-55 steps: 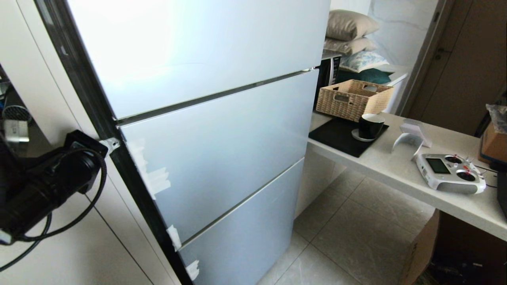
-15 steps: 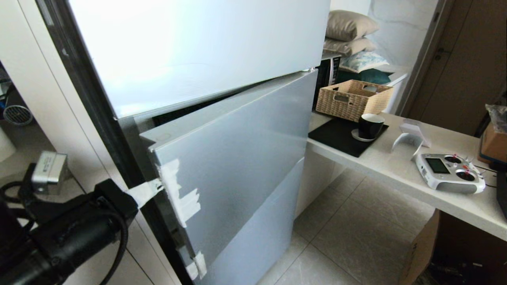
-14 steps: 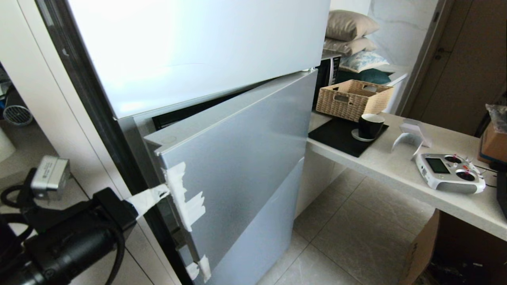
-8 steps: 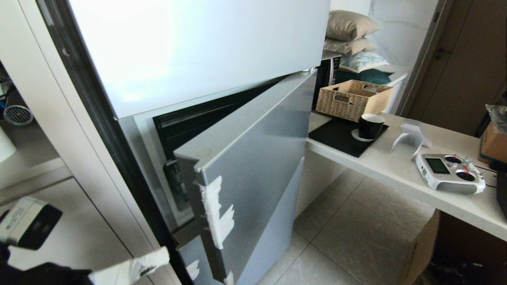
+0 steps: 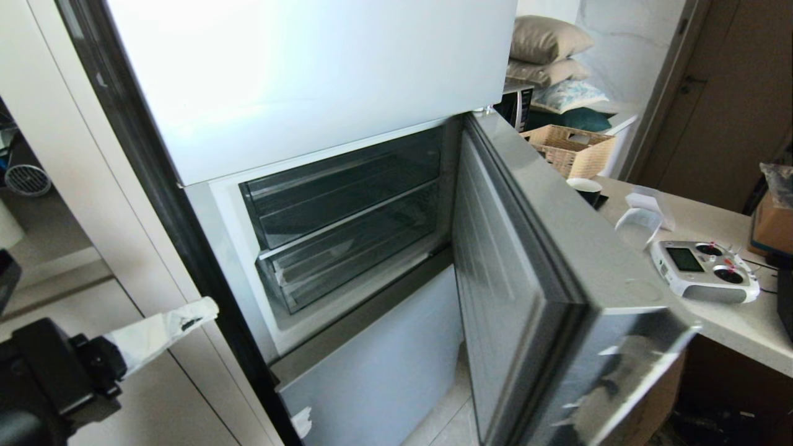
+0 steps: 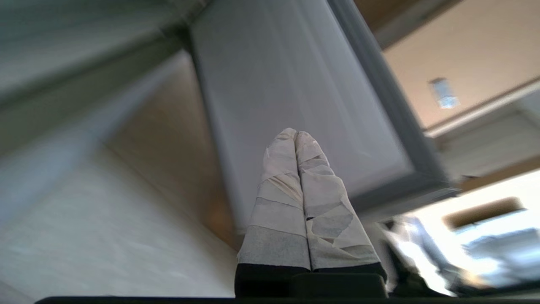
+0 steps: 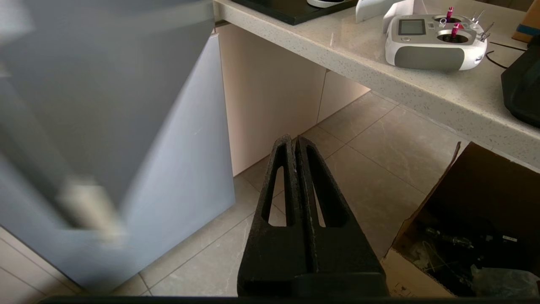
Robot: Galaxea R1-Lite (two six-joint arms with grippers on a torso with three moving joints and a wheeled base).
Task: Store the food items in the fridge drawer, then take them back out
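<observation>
- Standing wide open, the middle fridge door is swung out to the right of the fridge compartment, its inner liner turned toward the opening.
- Two clear drawers are seen stacked inside that compartment, both pushed in.
- The fridge drawer, the lower of the two, is marked by white tape scraps at its front left corner; the upper clear drawer sits directly above it.
- No food item can be made out in either drawer through the plastic.
- The left hand is held low, to the left of the compartment and at the fridge's black edge; its white-taped fingers are pressed together on nothing and are pointed toward the opening.
- The right hand is seen only in its own wrist view, its black fingers clenched together and empty, held above the tiled floor to the right of the compartment.
- A white remote controller is laid on the table beyond the open door, and a wicker basket is partly hidden behind the door's top edge.
</observation>
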